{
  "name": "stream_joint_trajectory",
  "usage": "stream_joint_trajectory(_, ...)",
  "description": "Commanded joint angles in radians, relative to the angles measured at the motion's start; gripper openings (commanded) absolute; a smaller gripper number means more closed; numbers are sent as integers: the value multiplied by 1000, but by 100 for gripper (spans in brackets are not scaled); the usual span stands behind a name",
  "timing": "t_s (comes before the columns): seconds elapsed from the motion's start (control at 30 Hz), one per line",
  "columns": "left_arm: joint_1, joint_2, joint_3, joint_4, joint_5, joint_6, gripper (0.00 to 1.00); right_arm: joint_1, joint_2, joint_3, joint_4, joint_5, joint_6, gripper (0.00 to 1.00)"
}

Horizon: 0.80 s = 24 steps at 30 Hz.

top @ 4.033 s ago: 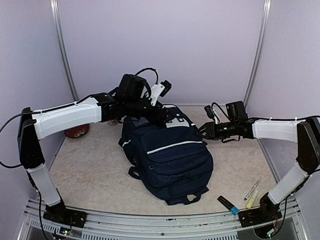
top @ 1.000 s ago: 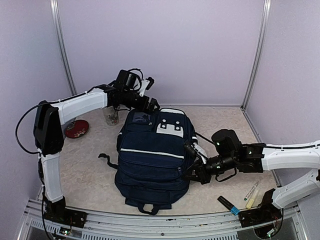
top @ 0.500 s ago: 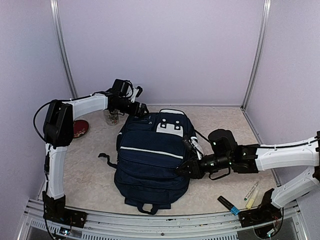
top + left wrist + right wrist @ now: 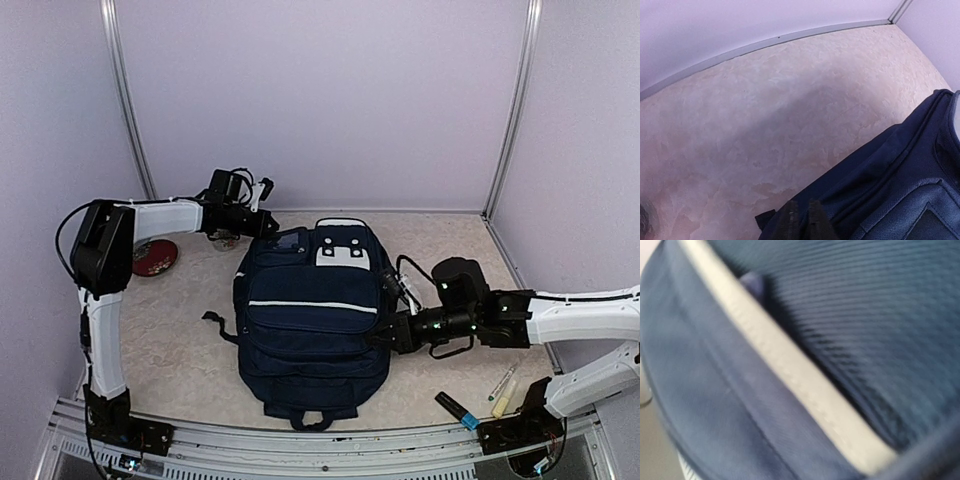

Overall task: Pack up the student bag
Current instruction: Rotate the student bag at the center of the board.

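Between the left fingers (image 4: 789, 223) and right fingers (image 4: 388, 336) the student bag (image 4: 310, 320) lies flat on the surface (image 4: 170, 340): soft, floppy, best pinched at a stitched edge. Left fingers narrow at its corner; right, against its side, cannot tell

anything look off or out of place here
Nothing looks spilled or damaged. The student bag lies flat mid-table, with one black strap splayed out to its left. The markers lie loose at the near right edge, beside the right arm's base.
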Motion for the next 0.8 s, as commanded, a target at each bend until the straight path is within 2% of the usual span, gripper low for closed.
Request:
stream_joint_trajectory(0.0,-28,-120,-197,6,127,-103,0,-185,-105,-12,-1,130,19,0)
stream_joint_trajectory(0.17,-49,-328,-481,98,63,-177,0,-394,-52,57,-15,46,-166,0)
stream_joint_trajectory(0.3,-145,-539,-660,98,-50,-196,0,-436,41,200,-102,23,-376,0)
stream_joint_trajectory(0.33,-180,-579,-688,84,-86,-191,4,-436,59,247,-125,28,-413,0)
stream_joint_trajectory(0.37,-216,-616,-709,65,-124,-179,16,-436,72,280,-148,32,-444,0)
stream_joint_trajectory(0.43,-291,-679,-727,7,-207,-139,48,-436,89,339,-185,37,-502,0)
stream_joint_trajectory(0.47,-336,-705,-724,-27,-266,-112,60,-436,95,367,-202,26,-532,0)
stream_joint_trajectory(0.53,-440,-764,-704,-97,-384,-37,75,-436,115,429,-244,0,-597,0)
stream_joint_trajectory(0.6,-531,-819,-672,-145,-476,40,86,-435,131,479,-294,-20,-669,0)
stream_joint_trajectory(0.67,-614,-876,-641,-165,-503,142,98,-428,138,508,-315,-40,-735,0)
stream_joint_trajectory(0.7,-648,-902,-630,-166,-482,208,99,-424,140,515,-316,-46,-766,0)
stream_joint_trajectory(0.77,-696,-954,-632,-143,-353,340,99,-417,146,520,-310,-44,-812,0)
